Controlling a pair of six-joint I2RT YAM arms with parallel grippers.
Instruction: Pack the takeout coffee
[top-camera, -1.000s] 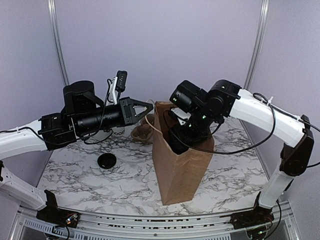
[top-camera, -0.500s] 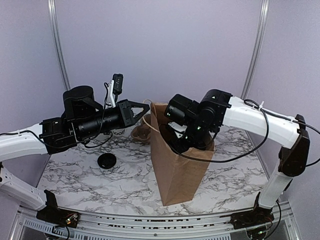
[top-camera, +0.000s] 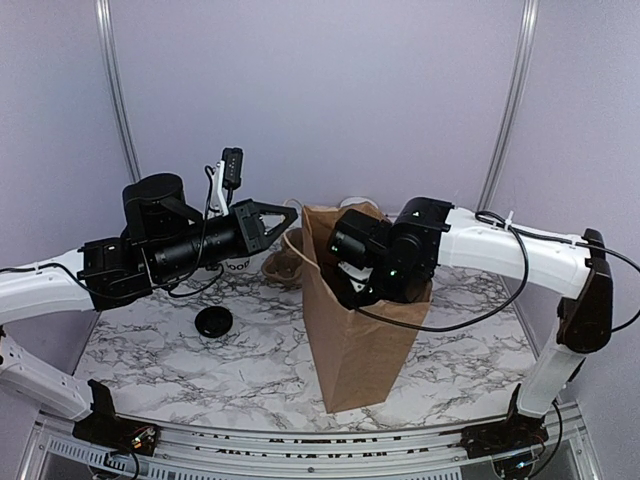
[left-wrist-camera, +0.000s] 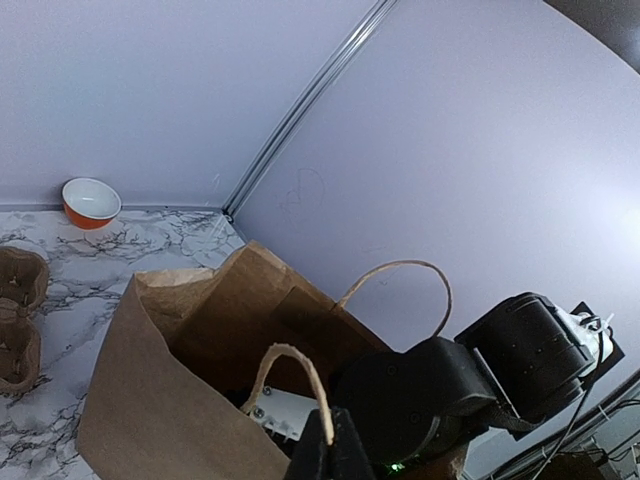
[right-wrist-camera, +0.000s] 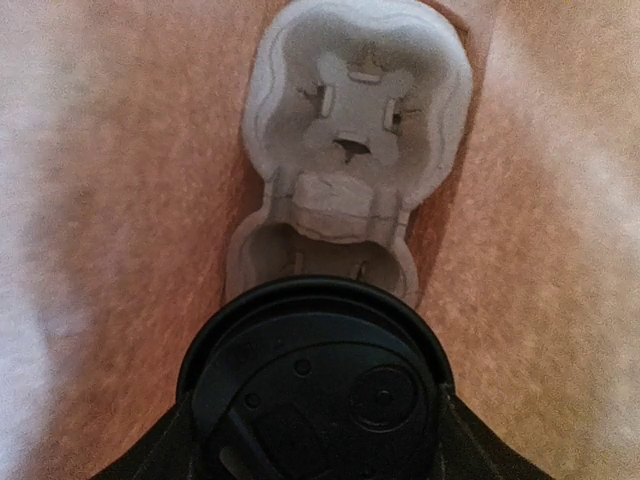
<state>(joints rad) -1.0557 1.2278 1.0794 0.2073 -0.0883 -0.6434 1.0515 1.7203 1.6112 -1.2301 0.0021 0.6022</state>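
The takeout coffee shows only in the right wrist view, as its round black lid (right-wrist-camera: 315, 385). My right gripper (right-wrist-camera: 315, 440) is shut on it, a dark finger on each side of the lid. Both are down inside the brown paper bag (top-camera: 358, 335), so the overhead view hides this gripper and the cup. Under the cup, on the bag's floor, lies a pale moulded-pulp cup tray (right-wrist-camera: 355, 130). My left gripper (top-camera: 294, 210) is shut on the bag's near twine handle (left-wrist-camera: 295, 365), holding the mouth of the bag (left-wrist-camera: 170, 400) open.
A loose black lid (top-camera: 213, 321) lies on the marble table. A white cup with dark lettering (top-camera: 237, 265) stands behind my left arm. Brown pulp trays (top-camera: 285, 262) sit left of the bag. An orange bowl (left-wrist-camera: 90, 200) is at the back wall.
My right arm has sunk deeper into the bag, its wrist shifting left and down. The left gripper keeps hold of the handle and has barely moved.
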